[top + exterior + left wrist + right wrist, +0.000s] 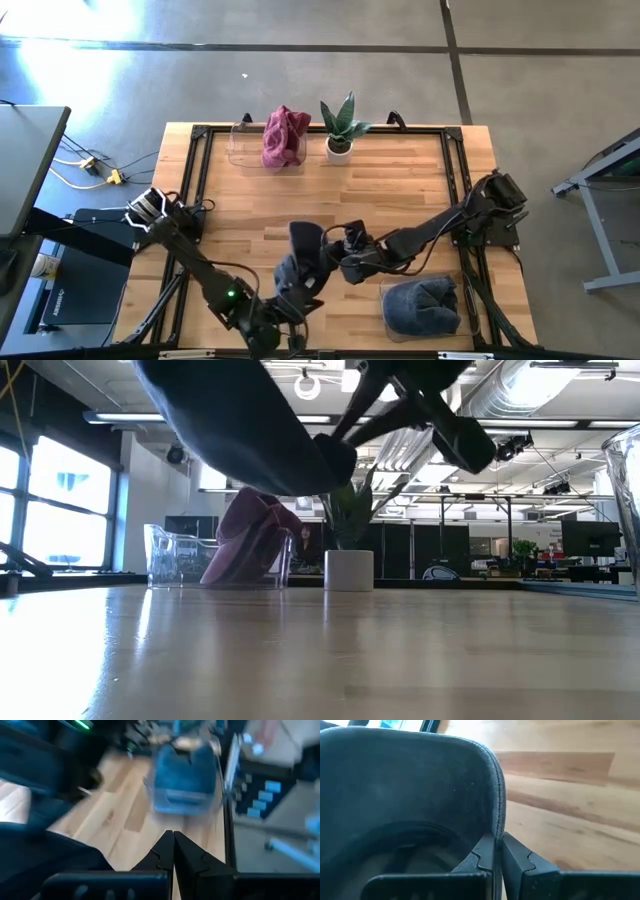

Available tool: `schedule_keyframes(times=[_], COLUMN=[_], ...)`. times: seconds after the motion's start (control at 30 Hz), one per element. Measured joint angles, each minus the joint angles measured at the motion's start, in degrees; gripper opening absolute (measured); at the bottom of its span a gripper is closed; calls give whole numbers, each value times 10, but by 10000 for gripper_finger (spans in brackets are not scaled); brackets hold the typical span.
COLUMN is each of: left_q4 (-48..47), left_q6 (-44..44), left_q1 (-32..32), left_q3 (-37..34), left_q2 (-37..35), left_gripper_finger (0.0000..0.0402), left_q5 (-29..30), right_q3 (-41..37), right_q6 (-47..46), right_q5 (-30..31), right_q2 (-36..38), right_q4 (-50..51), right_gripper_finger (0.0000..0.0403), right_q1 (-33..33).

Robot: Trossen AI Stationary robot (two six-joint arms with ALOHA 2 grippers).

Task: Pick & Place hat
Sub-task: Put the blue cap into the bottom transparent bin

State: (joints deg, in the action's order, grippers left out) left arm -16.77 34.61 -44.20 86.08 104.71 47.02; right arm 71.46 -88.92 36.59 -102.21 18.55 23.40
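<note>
A dark hat (305, 250) hangs over the middle of the table near its front edge, clear of the wood in the low view (230, 420). My right gripper (335, 258) reaches in from the right and is shut on it. My left gripper (298, 295) stands just in front of the hat, near the front edge. It is shut (173, 845) with nothing between its tips, and it points toward a clear bin of blue hats (185, 780). My right gripper pinches the hat's stitched edge (496, 827) between its two fingers, at their free ends. The fingers slant down from the table's right side. The hat (410, 795) hangs lifted clear of the table. My left gripper is close beside the hat; whether it touches it I cannot tell.
A clear bin with blue hats (420, 305) sits at the front right. At the far edge a clear bin holds a pink hat (284, 137), with a potted plant (340, 125) to its right. Bare wood lies between the far things and the arms.
</note>
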Motion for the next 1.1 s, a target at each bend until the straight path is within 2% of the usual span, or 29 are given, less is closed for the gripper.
schedule_keyframes(times=[0.17, 0.23, 0.27, 0.4, 0.5, 0.67, 0.77, 0.87, 0.93, 1.1], left_q4=[-4, -1, -2, -16, -7, 8, 2, 7, 10, 7], left_q6=[77, 79, 81, 96, 103, 109, 123, 123, 77, -51], left_q1=[0, 1, 7, 35, 57, 86, 93, 92, 86, 50], left_q3=[-1, -1, -1, 0, 1, 2, 2, 2, 3, 18], left_q2=[-4, -7, -8, -8, -8, -9, -11, -12, -12, -12], left_gripper_finger=[0, 0, 1, 25, 63, 138, 163, 162, 151, 95], left_q5=[90, 90, 76, -40, -102, -209, -261, -307, -343, -380], right_q3=[-9, -5, -2, 0, 0, 0, 0, 0, 0, 0], right_q6=[-12, -6, 2, 38, 64, 168, 202, 215, 230, 239], right_q5=[-4, 1, 2, 7, 10, 4, -7, -23, -25, -51], right_q2=[0, 0, 0, -2, -2, -2, -1, 3, 11, 33], right_q4=[-4, -8, -15, -46, -73, -143, -146, -145, -145, -166], right_gripper_finger=[5, 5, 5, 5, 5, 5, 5, 5, 5, 5], right_q1=[-1, -1, -1, -1, -2, -1, 0, 3, 3, -2])
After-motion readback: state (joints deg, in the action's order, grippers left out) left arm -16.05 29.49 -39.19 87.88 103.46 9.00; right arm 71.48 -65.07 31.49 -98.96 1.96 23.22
